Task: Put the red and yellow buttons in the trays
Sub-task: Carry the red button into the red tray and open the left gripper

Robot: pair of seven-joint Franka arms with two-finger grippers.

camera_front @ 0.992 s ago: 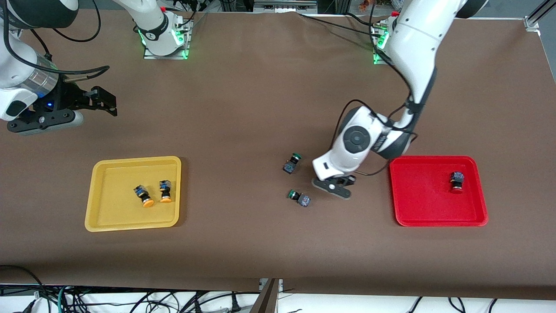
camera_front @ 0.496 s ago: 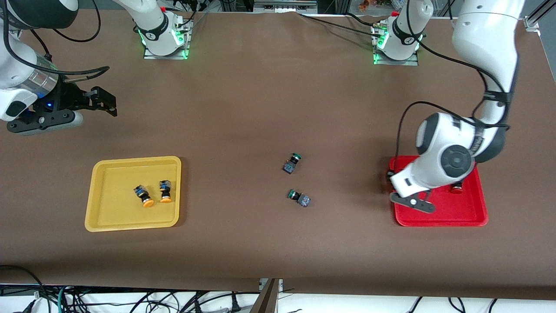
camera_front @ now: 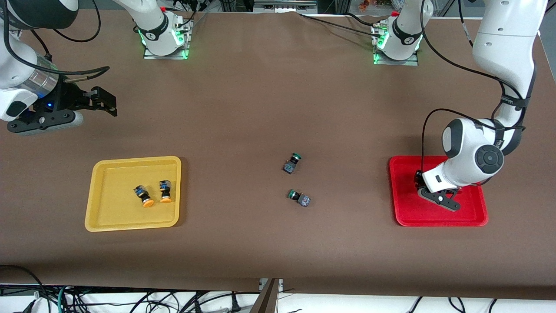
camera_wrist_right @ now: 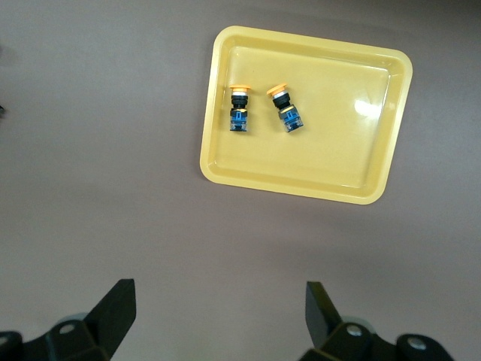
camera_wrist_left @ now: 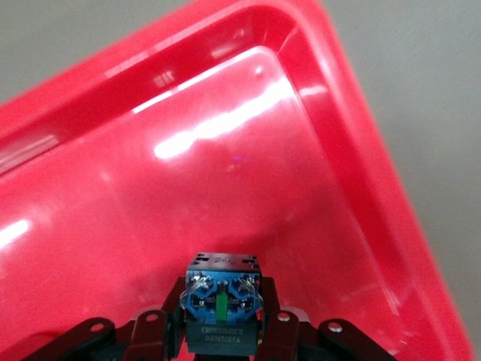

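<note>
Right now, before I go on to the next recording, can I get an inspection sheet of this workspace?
Surface: brown table, bare between the trays but for two switches.
Job's things: yellow tray holds two yellow-capped buttons, lying side by side. Red tray sits toward the left arm's end; a button is gripped over it, cap hidden.
Clutter: two green-capped switches on the table between the trays.
Hands: left hand shut on the button over the red tray. Right hand open, waiting above the table at the right arm's end.
Cables: black leads along both arms; loose wires below the table's near edge.
Surroundings: green lights at both bases.
</note>
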